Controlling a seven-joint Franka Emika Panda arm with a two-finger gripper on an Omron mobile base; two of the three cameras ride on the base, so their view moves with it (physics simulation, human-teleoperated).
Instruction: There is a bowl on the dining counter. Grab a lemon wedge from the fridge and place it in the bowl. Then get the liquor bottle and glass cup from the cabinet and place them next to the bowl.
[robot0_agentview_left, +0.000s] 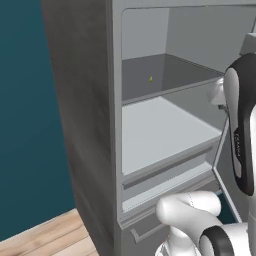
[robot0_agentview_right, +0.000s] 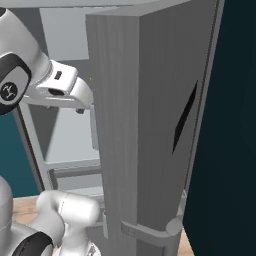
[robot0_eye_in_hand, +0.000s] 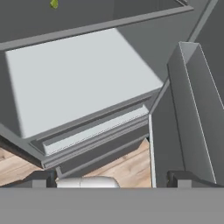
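The fridge (robot0_agentview_left: 150, 135) stands open in front of me, with pale shelves inside. A small yellow-green lemon wedge (robot0_agentview_left: 151, 78) lies on the dark upper shelf, towards its back; in the hand view the lemon wedge (robot0_eye_in_hand: 54, 3) sits at the top left edge. My gripper (robot0_eye_in_hand: 113, 179) is open with nothing between its fingers. It hangs in front of the middle shelf (robot0_eye_in_hand: 83, 74), below and well short of the wedge. My white hand (robot0_agentview_right: 65, 85) is still outside the fridge, beside the open door. The bowl, dining counter, cabinet, liquor bottle and glass cup are out of view.
The open fridge door (robot0_agentview_right: 145, 125) stands close on the right, and its inner bin (robot0_eye_in_hand: 192, 109) is near my right finger. A drawer front (robot0_eye_in_hand: 96, 129) sits under the middle shelf. Wooden floor (robot0_agentview_left: 45, 235) and a teal wall (robot0_agentview_left: 25, 115) lie to the left.
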